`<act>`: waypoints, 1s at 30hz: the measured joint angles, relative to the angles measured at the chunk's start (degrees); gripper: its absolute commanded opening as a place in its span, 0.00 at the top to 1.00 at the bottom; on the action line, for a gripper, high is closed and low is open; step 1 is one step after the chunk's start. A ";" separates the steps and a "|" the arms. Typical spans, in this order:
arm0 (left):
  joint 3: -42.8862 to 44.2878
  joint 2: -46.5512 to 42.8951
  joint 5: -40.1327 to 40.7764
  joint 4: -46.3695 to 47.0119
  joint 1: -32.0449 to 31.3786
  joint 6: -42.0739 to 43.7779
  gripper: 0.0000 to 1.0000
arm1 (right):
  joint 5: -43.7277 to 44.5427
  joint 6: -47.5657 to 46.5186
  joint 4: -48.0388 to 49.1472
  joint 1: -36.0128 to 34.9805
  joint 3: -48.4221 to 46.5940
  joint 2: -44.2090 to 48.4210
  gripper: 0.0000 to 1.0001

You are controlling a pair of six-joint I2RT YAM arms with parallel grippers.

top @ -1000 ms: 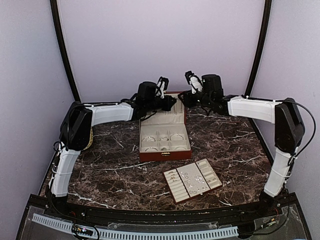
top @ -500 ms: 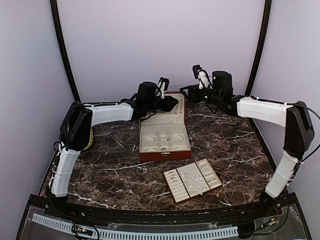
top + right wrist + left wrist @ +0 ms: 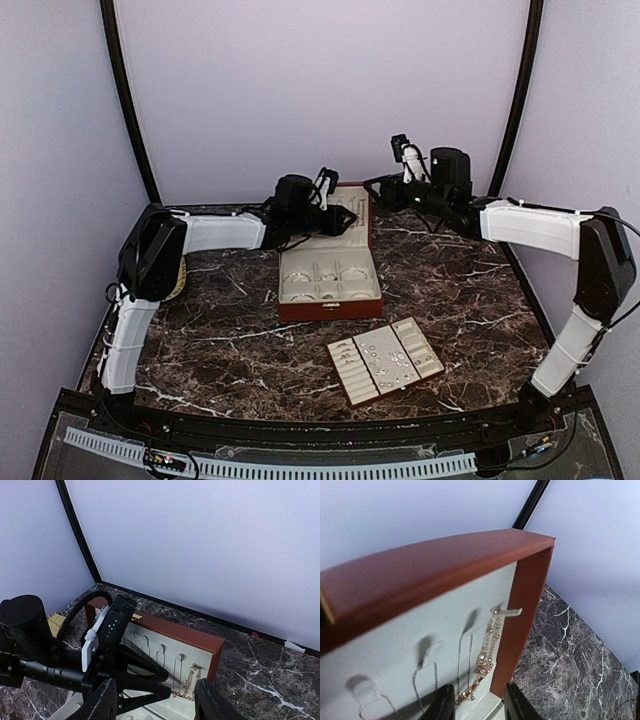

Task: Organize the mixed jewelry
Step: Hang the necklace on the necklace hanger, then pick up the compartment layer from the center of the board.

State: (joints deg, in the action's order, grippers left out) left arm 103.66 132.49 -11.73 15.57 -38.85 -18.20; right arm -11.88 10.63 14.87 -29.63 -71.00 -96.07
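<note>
We judge sorting nearly done: necklaces hang in the lid and small pieces lie set out on the cream tray (image 3: 357, 391), while our left gripper (image 3: 476, 705) and right gripper (image 3: 157, 700) hover part-open and empty by the wooden box lid (image 3: 420, 560).

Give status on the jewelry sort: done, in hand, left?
Done: the wooden box stands open, a gold chain hangs in its lid, and some ringlike pieces sit in its compartments. In hand: nothing; the left gripper is open at the lid by that chain, the right gripper open just right of it. Left: no loose jewelry; many silvery pieces already lie set out on the slotted tray.
</note>
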 measured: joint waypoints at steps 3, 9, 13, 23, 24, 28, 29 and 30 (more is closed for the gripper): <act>-1.73 -1.07 -1.05 0.48 0.00 0.22 0.61 | 0.07 0.11 0.57 0.02 0.96 1.20 0.43; -4.85 -3.82 -4.39 2.45 0.00 2.01 0.58 | 0.90 0.46 1.88 0.02 4.63 4.31 0.41; -9.16 -7.34 -7.17 4.26 -0.07 3.82 0.57 | 2.64 0.87 1.81 0.02 8.22 8.00 0.40; -28.20 -25.83 -10.32 6.49 -0.55 5.53 0.55 | 7.19 3.06 -7.21 0.02 18.49 24.13 0.44; -29.79 -27.91 -9.97 6.14 -0.57 5.49 0.54 | 7.58 3.54 -9.16 0.02 19.52 26.16 0.45; -36.17 -35.95 -7.93 3.21 -0.28 4.20 0.50 | 7.89 6.32 -16.48 0.00 24.30 33.38 0.50; -37.92 -37.88 -7.63 2.23 -0.02 3.65 0.50 | 7.87 7.26 -18.40 -0.04 25.57 34.75 0.51; -39.54 -39.58 -7.41 1.09 0.42 2.99 0.49 | 7.87 8.22 -20.26 -0.15 26.86 35.91 0.51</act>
State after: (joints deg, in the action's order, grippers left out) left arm 64.12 92.90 -19.14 16.67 -38.44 -15.20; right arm -4.01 18.85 -5.39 -29.78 -44.14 -60.16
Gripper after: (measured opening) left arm 0.492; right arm 0.499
